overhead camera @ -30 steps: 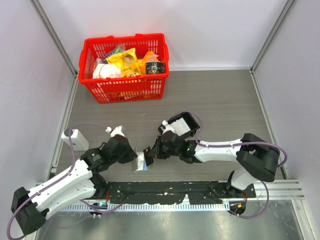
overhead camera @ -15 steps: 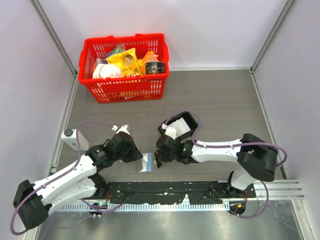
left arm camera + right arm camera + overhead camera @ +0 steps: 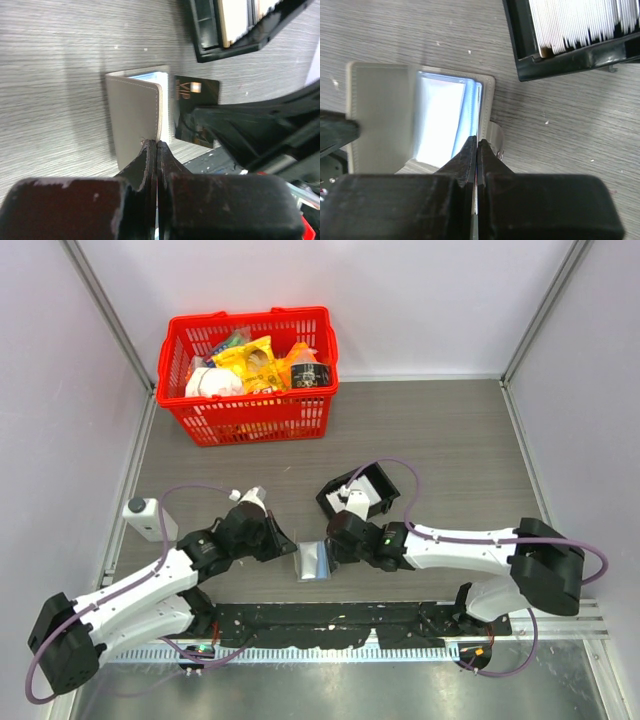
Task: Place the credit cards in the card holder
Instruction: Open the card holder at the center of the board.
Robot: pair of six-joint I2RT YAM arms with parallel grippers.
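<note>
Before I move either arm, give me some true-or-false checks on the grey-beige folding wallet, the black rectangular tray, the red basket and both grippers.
1. The left gripper hangs open above the grey-beige folding wallet. False: it is shut on the wallet's near edge.
2. The right gripper is shut on a dark card at the wallet's open side. True.
3. The black rectangular tray is empty. False: a row of white cards stands in it.
4. The wallet lies inside the tray. False: it lies on the table, apart from the tray.
5. The red plastic basket holds packaged goods. True.
</note>
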